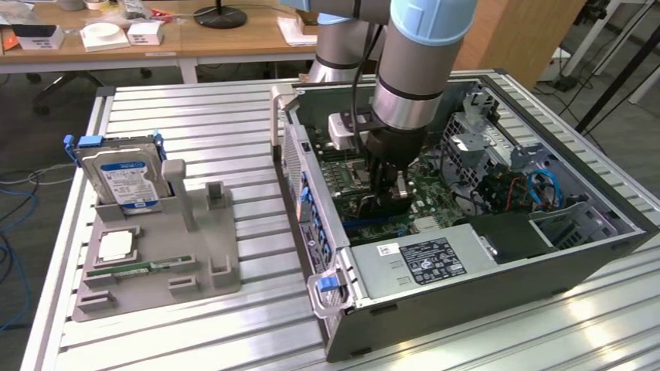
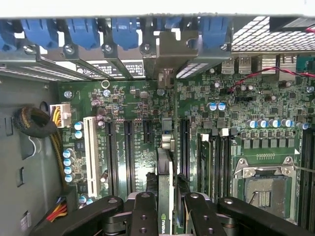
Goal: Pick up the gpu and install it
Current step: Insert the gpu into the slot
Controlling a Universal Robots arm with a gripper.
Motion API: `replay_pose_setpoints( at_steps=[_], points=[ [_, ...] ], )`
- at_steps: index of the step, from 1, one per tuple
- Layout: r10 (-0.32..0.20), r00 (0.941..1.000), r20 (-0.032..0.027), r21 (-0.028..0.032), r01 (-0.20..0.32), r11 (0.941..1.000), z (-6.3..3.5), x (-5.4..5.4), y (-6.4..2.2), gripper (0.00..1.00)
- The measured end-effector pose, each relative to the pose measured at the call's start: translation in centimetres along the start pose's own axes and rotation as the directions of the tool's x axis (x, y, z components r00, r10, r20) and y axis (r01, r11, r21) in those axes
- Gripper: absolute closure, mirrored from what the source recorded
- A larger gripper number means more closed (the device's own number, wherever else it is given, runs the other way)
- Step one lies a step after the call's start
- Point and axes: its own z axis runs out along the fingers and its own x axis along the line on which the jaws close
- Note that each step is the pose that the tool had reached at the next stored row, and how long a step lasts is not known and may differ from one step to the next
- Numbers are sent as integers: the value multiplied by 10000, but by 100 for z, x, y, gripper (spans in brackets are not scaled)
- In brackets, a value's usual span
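At the near left of the exterior view, the grey parts holder (image 1: 154,263) on the slatted table (image 1: 206,124) carries the memory stick (image 1: 139,268) and, farther back, the processor chip and the upright hard drive (image 1: 122,179); its other slots stand vacant, consistent with the pickup step being complete. To the right lies the open computer case (image 1: 464,224), with the power supply (image 1: 423,259) at its near end. Beyond that, the gripper (image 1: 390,193) is lowered inside the case. In the wrist view, the gripper (image 2: 166,209) fingers (image 2: 143,214) are closed narrowly on the gpu (image 2: 166,187), held edge-on directly above the motherboard (image 2: 147,142), its bracket end toward the rear slot covers (image 2: 123,59). Judgement: the card is aligned over an expansion slot; whether it is seated cannot be determined, so installation remains unfinished.
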Motion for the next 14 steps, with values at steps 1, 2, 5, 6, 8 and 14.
replay_pose_setpoints(
  at_steps=[1, 2, 5, 6, 8, 14],
  points=[
    [-1, 10000, 0, 1, 1, 10000, 5, 0, 0, 74],
    [-2, 10000, 0, 1, 2, 10000, 7, 0, 0, 74],
    [0, 10000, 3, 3, 0, 10000, 8, 0, 0, 74],
    [-1, 10000, 3, 3, 1, 10000, 9, 0, 0, 74],
    [0, 10000, 4, 3, 0, 10000, 9, 0, 0, 74],
    [-1, 10000, 3, 3, 1, 10000, 9, 0, 0, 74]
  ],
)
